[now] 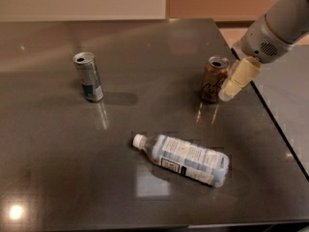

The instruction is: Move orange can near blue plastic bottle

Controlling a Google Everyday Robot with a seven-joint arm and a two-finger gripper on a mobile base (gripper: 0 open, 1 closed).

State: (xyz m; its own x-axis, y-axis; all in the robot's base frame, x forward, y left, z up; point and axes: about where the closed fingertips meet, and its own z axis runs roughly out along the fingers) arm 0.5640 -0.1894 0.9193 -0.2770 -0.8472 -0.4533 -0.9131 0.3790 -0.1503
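Observation:
The orange can (213, 79) stands upright on the dark table, right of centre. The blue plastic bottle (186, 159) lies on its side nearer the front, white cap pointing left. My gripper (231, 89) reaches in from the upper right on a grey arm. Its cream fingers (239, 78) hang just to the right of the orange can, close against its side.
A slimmer silver-and-blue can (89, 77) stands upright at the left. The table's right edge (270, 120) runs diagonally just beyond the gripper, with a grey surface past it. A pale wall lies behind the table.

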